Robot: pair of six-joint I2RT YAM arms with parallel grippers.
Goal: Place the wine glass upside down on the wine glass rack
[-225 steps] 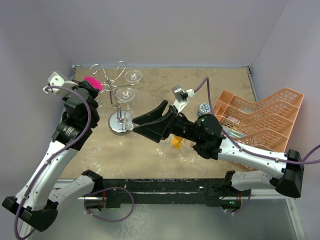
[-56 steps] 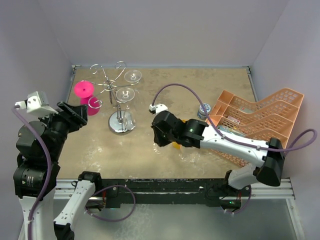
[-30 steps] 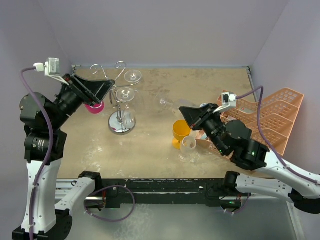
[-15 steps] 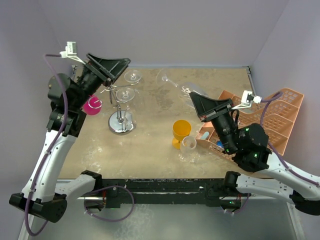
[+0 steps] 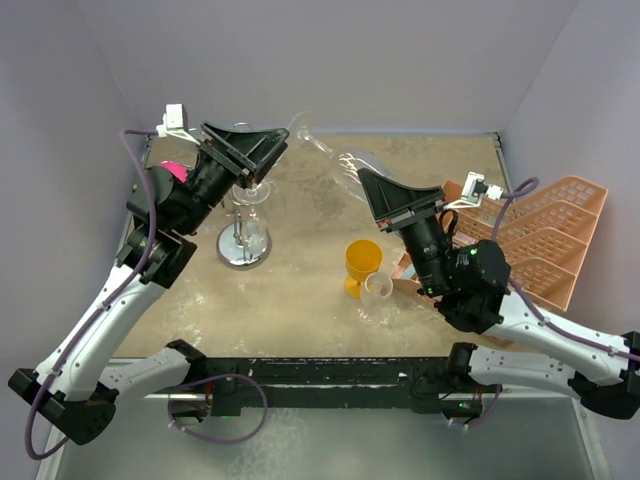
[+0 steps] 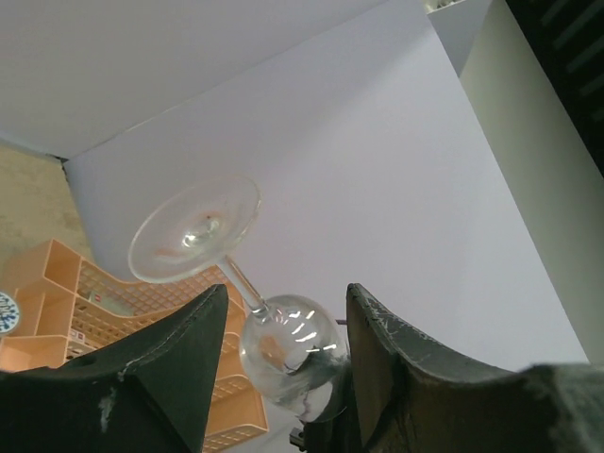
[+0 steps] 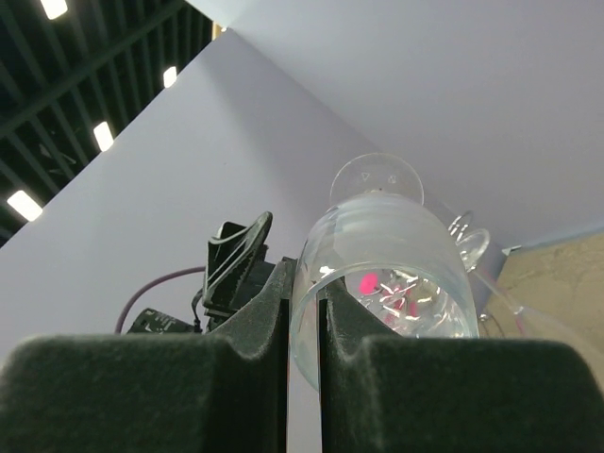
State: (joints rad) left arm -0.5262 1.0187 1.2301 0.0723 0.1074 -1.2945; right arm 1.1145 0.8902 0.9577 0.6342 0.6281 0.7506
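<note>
Lifted higher, the wine glass (image 5: pixel 338 154), bowl pinched by right end effector (image 5: pixel 370 186), points foot far-left.

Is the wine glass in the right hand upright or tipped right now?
Tipped: the right hand grips the wine glass by its bowl, with the stem and foot slanting away toward the left hand.
</note>
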